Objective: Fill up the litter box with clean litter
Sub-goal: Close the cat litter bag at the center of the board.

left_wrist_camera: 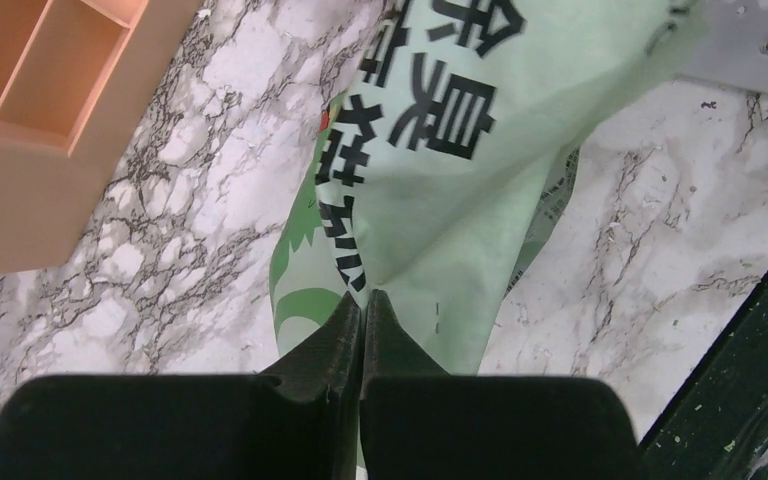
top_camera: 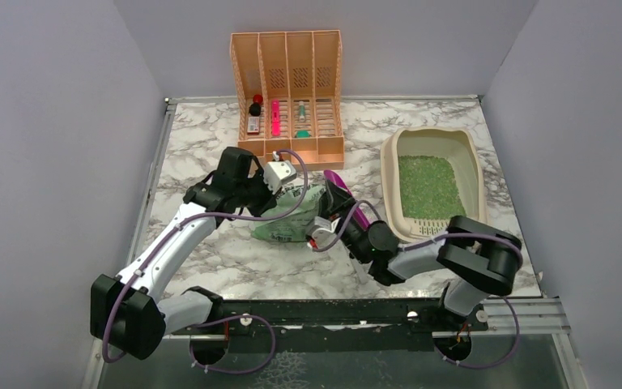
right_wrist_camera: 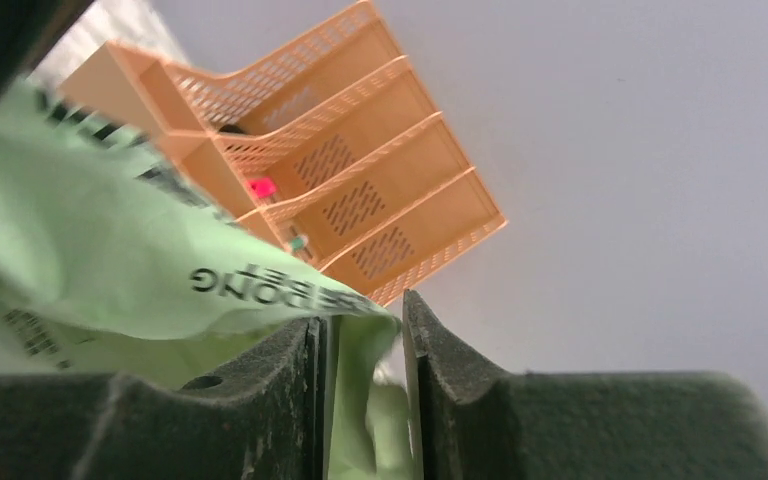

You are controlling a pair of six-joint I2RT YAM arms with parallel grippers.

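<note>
The left gripper [left_wrist_camera: 362,300] is pinching shut on a crease of the pale green printed plastic bag [left_wrist_camera: 440,200], which is spreading ahead of its fingertips over the white marble-patterned table [left_wrist_camera: 190,170]. The right gripper [right_wrist_camera: 360,312] is standing narrowly parted, with the bag's edge lying loose between its fingers. The peach slatted plastic file organizer [right_wrist_camera: 360,170] is rising beyond its tips. The beige, rounded-rectangular shallow plastic litter box [top_camera: 431,132] is sitting to the right of the right gripper, well apart from the left one. It is holding the clean litter [top_camera: 429,186], a grainy green layer of granules.
</note>
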